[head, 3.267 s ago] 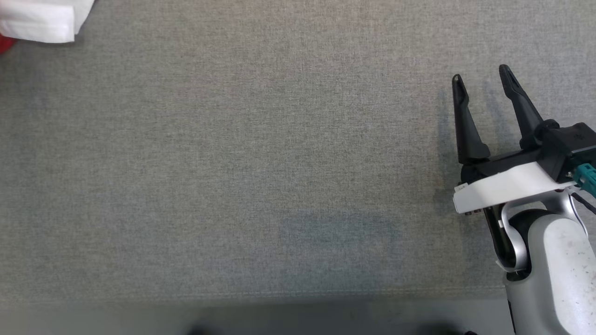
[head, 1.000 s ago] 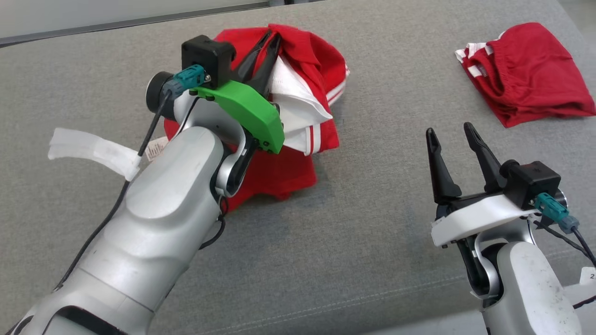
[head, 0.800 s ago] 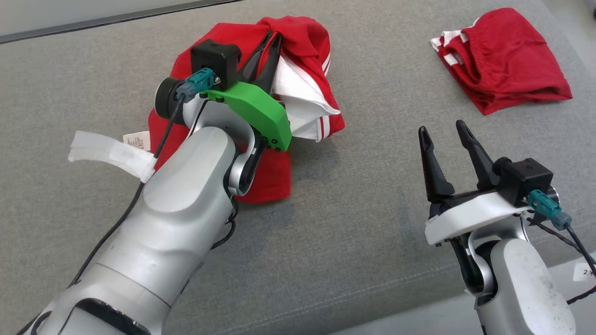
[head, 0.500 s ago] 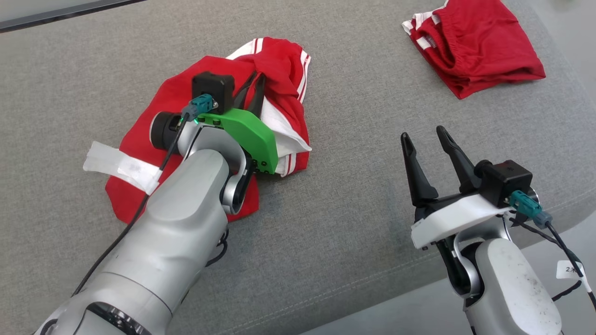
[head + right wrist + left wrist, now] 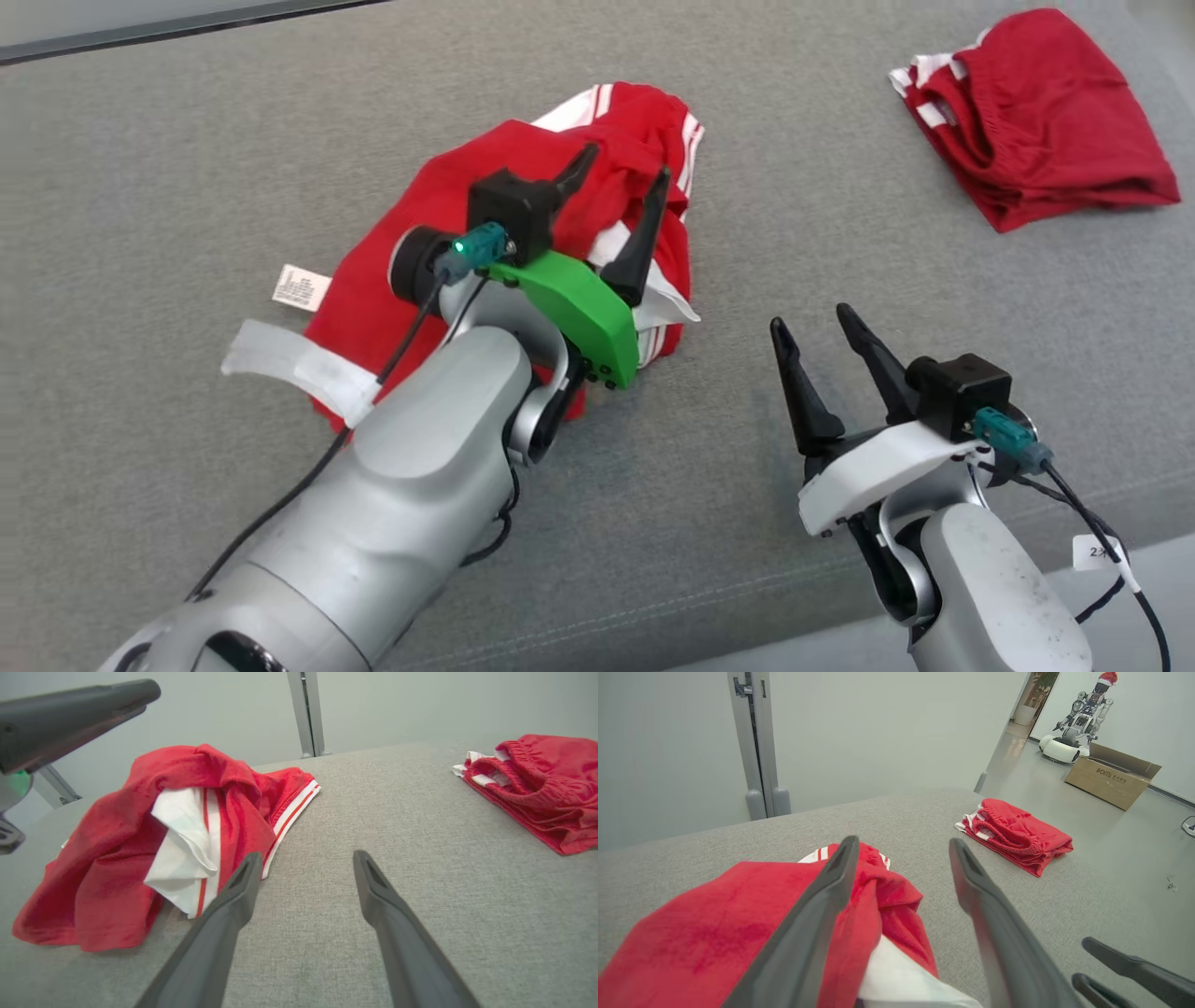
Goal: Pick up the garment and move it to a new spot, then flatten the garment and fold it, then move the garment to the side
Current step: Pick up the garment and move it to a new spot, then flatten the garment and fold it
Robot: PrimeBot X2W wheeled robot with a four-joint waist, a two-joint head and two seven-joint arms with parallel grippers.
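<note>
Crumpled red garment [image 5: 467,163] is lying in a heap about midway across the grey fabric-covered surface [image 5: 187,140], back from its front edge, with a white striped panel flopping over on top. Left gripper [image 5: 626,161] is hanging right over the heap, fingers spread wide and gripping nothing; whether one finger is brushing the cloth I cannot tell. Right gripper [image 5: 810,317] is hovering nearer the front edge, just beside the heap, fingers apart and empty too. A second red garment [image 5: 1036,112] is sitting near the far right corner, well apart. Flattening looks to be the step in hand. It is probably best done by pinching a single layer at the striped hem with each gripper and drawing the cloth outward, without bunching layers.
</note>
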